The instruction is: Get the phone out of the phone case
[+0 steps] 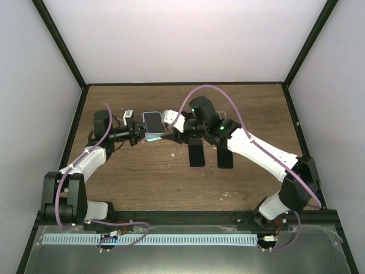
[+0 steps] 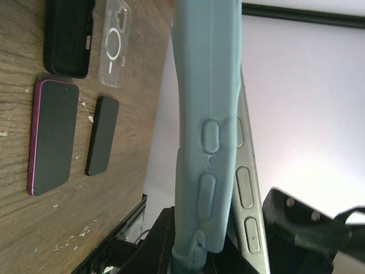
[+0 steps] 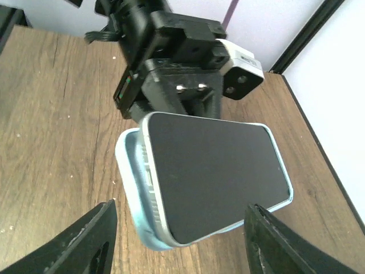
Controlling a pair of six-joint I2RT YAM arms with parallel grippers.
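The phone (image 3: 217, 177), dark screen up, is held in the air, partly lifted out of its light-blue phone case (image 3: 128, 182). One short end of the case is peeled away from the phone's grey edge (image 2: 245, 188). My left gripper (image 2: 199, 251) is shut on a long side of the phone case (image 2: 205, 131). My right gripper (image 3: 182, 245) is open at the opposite long side. Its black fingers (image 3: 91, 240) stand either side of the phone without touching it. In the top view the phone (image 1: 153, 123) hangs between the left gripper (image 1: 137, 132) and the right gripper (image 1: 173, 130).
On the wooden table (image 2: 23, 217) lie a purple phone (image 2: 52, 137), a small black phone (image 2: 102, 136), a black case (image 2: 68, 34) and a clear case (image 2: 114, 43). Two dark items (image 1: 196, 153) lie under the right arm. White walls with black frame bars enclose the table.
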